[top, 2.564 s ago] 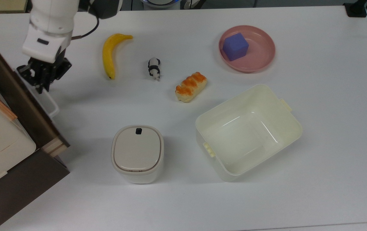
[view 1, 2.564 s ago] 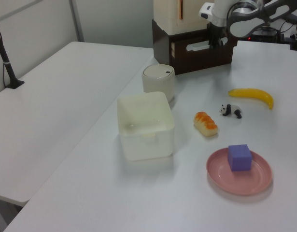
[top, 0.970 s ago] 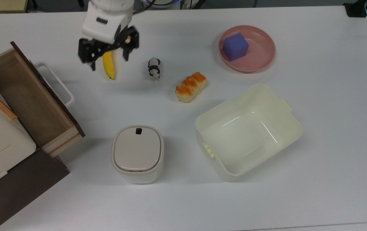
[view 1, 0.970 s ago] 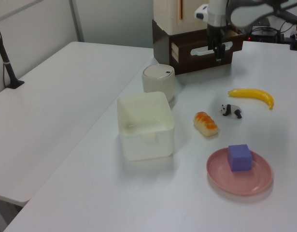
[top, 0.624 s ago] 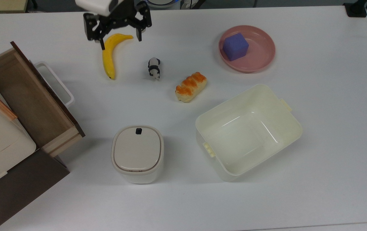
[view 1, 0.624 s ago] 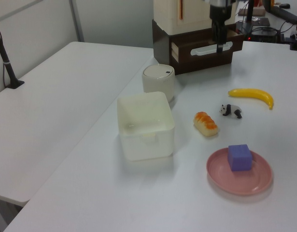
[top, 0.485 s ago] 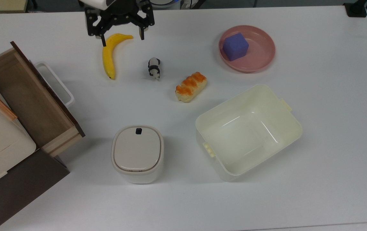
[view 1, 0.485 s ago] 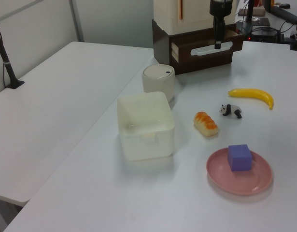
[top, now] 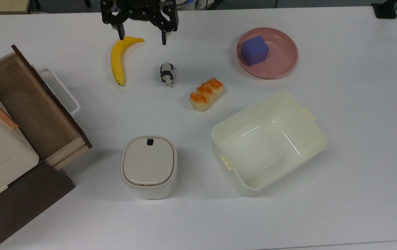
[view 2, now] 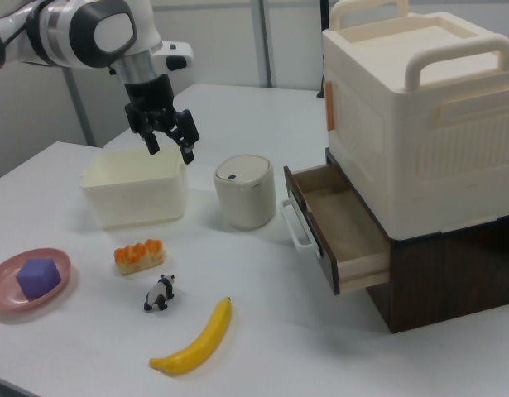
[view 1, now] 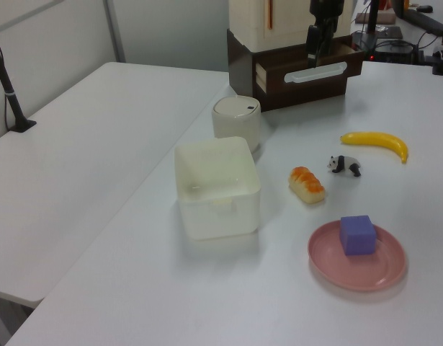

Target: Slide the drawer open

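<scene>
The drawer [top: 28, 104] stands pulled out of the dark cabinet at the top view's left. Its light wood inside is bare, and its white bar handle [top: 61, 91] points toward the table's middle. The right view shows the drawer [view 2: 341, 225] and handle [view 2: 295, 225] sticking out under the cream box. The left view has the drawer [view 1: 307, 72] at the far end of the table. My gripper [top: 142, 37] hangs open in the air, well away from the handle, over the upper tip of the banana. It holds nothing [view 2: 170, 149].
On the table lie a banana [top: 118, 60], a toy panda [top: 166, 74] and a bread roll [top: 206, 93]. A pink plate [top: 283, 64] carries a purple cube [top: 254, 50]. A cream tub [top: 267, 142] and a white lidded bin [top: 148, 166] stand nearer the front. A cream storage box [view 2: 420, 116] tops the cabinet.
The drawer slid further out while the gripper was at its handle. The gripper then left the handle, rose, and has moved toward the top view's upper right, now wide open.
</scene>
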Robot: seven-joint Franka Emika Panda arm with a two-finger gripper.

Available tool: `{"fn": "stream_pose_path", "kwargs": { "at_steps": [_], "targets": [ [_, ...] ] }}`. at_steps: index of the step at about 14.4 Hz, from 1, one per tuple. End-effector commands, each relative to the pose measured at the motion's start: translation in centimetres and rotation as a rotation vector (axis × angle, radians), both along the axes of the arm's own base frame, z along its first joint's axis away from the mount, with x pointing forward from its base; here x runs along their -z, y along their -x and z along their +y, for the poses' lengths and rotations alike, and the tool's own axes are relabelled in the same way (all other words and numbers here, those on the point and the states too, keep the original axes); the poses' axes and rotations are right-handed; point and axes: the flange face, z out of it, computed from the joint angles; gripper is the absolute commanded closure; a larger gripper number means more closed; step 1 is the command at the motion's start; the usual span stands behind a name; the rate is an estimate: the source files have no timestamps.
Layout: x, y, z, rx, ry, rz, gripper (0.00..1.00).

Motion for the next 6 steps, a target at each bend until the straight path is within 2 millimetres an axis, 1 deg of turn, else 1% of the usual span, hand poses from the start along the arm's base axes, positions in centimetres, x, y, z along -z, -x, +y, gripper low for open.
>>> {"fn": "stream_pose_path", "kwargs": {
  "at_steps": [1, 4, 6],
  "targets": [
    [-0.88, 1.32, -0.17, 0.036, -0.063, 0.042, 0.0],
    [-0.45, 1.81, 0.06, 0.027, -0.022, 0.091, 0.0],
    [-0.43, 1.82, 0.31, 0.022, -0.021, 0.093, 0.0]
  ]
}}
